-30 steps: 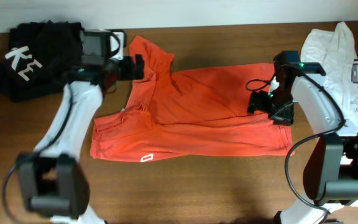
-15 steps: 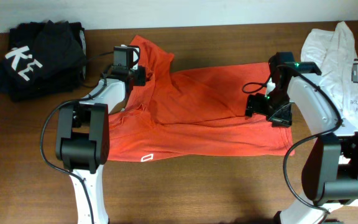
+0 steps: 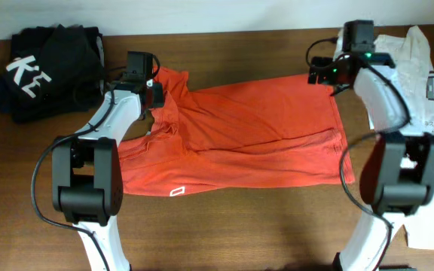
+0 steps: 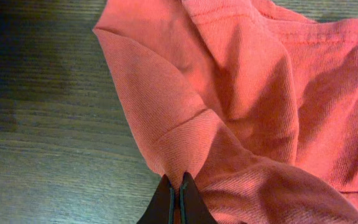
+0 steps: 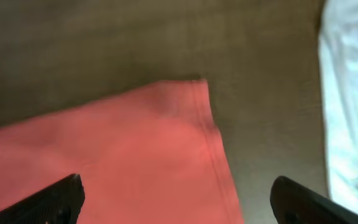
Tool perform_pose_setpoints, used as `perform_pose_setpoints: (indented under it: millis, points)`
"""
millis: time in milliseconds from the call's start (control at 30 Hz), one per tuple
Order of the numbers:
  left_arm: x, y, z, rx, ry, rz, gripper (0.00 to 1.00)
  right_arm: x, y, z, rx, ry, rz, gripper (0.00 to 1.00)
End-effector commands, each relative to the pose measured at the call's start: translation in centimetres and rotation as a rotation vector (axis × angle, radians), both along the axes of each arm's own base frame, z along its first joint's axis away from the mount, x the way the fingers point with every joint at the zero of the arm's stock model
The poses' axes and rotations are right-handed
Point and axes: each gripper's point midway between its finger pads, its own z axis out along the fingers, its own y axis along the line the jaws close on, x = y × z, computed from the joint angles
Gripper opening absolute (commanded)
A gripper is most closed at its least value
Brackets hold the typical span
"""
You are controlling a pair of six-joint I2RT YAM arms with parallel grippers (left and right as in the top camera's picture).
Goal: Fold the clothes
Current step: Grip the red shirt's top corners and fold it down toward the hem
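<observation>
The clothes [image 3: 239,139], a red-orange T-shirt, lie spread across the middle of the wooden table, with a small white logo [image 3: 176,191] near the front hem. At the shirt's far left sleeve my left gripper [image 3: 154,92] is shut on a raised fold of the fabric. The left wrist view shows the jaws of the left gripper [image 4: 174,190] pinched tight on that red ridge of the clothes [image 4: 247,93]. My right gripper [image 3: 324,69] hovers open over the shirt's far right corner. In the right wrist view, the right gripper [image 5: 179,199] has that hemmed corner of the clothes [image 5: 154,149] between its fingers, untouched.
Folded black garments with white letters [image 3: 44,68] lie at the far left corner. A white T-shirt [image 3: 417,83] lies along the right edge, close to the right arm. Bare wood [image 3: 239,226] runs along the front of the table.
The left gripper has closed on the sleeve fold. The right arm has moved from the shirt's right side to its far right corner. The shirt's far left sleeve is now drawn in toward the front.
</observation>
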Motion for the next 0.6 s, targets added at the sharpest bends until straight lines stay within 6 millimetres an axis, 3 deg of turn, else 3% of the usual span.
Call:
perform_pose_setpoints:
  millis: [0,67,133,233,267,300,333,400,433,500,533,567]
  points:
    - [0.0,0.6,1.0,0.006,-0.018,0.025,0.01,1.8,0.3,-3.3,-0.027,-0.002,0.013,0.99]
    - [-0.4,0.7,0.7,0.009,0.002,0.025,0.0,3.3,0.4,-5.9,-0.02,-0.022,0.015,0.99]
    - [-0.4,0.7,0.7,0.009,0.002,0.025,0.0,3.4,0.3,-8.6,-0.022,0.005,0.012,0.99]
    - [-0.4,0.5,0.7,0.003,0.002,0.022,0.01,3.8,0.3,-10.6,-0.02,0.01,0.013,0.97]
    - [-0.4,0.5,0.7,0.003,0.002,0.022,0.0,3.9,0.2,-10.8,-0.021,0.008,0.012,0.91]
    - [-0.4,0.5,0.7,0.002,0.0,0.022,0.0,4.0,0.2,-10.7,-0.022,0.003,0.011,0.73]
    - [-0.3,0.5,0.8,0.002,-0.003,0.022,0.0,4.1,0.2,-10.6,-0.025,-0.002,0.01,0.47]
    - [-0.1,0.5,0.9,0.001,-0.011,0.022,0.01,4.3,0.0,-10.2,-0.031,-0.007,0.006,0.27]
    - [-0.1,0.3,0.9,-0.007,-0.011,0.017,0.01,4.4,-0.5,-9.8,-0.053,-0.006,-0.014,0.07]
    - [-0.2,-0.4,1.2,-0.038,-0.012,-0.008,0.0,4.4,-1.6,-7.8,-0.087,0.024,-0.07,0.04]
    - [-0.4,-0.7,2.3,-0.049,-0.021,-0.014,0.0,4.2,-1.9,-6.9,-0.088,0.044,-0.075,0.04]
    - [-0.9,-0.7,5.0,-0.058,-0.048,-0.019,0.01,3.6,-2.6,-5.2,-0.067,0.084,-0.122,0.04]
